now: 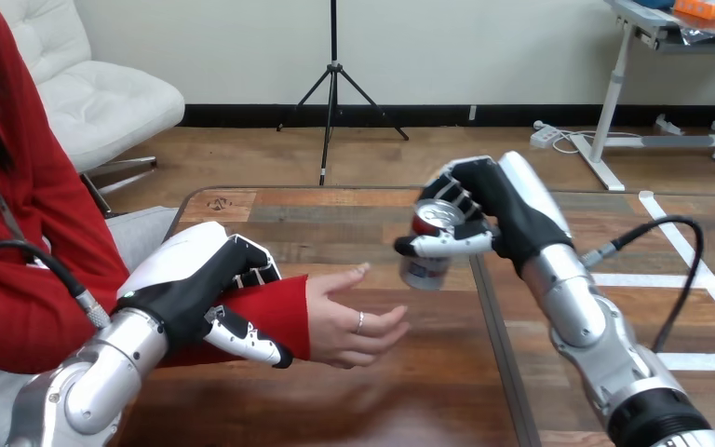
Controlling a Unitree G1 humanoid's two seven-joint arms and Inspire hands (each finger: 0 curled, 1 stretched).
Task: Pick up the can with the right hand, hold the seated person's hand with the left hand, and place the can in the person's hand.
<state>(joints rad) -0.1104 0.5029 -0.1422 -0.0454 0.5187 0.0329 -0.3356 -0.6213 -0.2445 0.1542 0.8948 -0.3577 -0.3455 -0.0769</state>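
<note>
Two hands are engaged, and you can check each in turn. Your right hand (484,209) is raised above the table, its fingers curled round the can (425,270) from behind and its thumb laid across the can's front, so the grip closes on both sides. The can hangs in the air, clear of the wood and tilted, with its top turned towards you between the fingers and its lower part showing under the thumb. It is red near the top and silver below. Whatever is printed on it is too small and too covered for you to read.

Your left hand (195,289) is wrapped over the person's forearm (284,303) just behind the wrist, on the red sleeve. Its fingers are curled over the top and its thumb is tucked along the underside.

Beyond that cuff, the person's hand (349,321) lies open above the wooden table (335,400), fingers loosely spread and pointing towards the can. The can sits near those fingertips, a little higher and to their right, not touching them.
</note>
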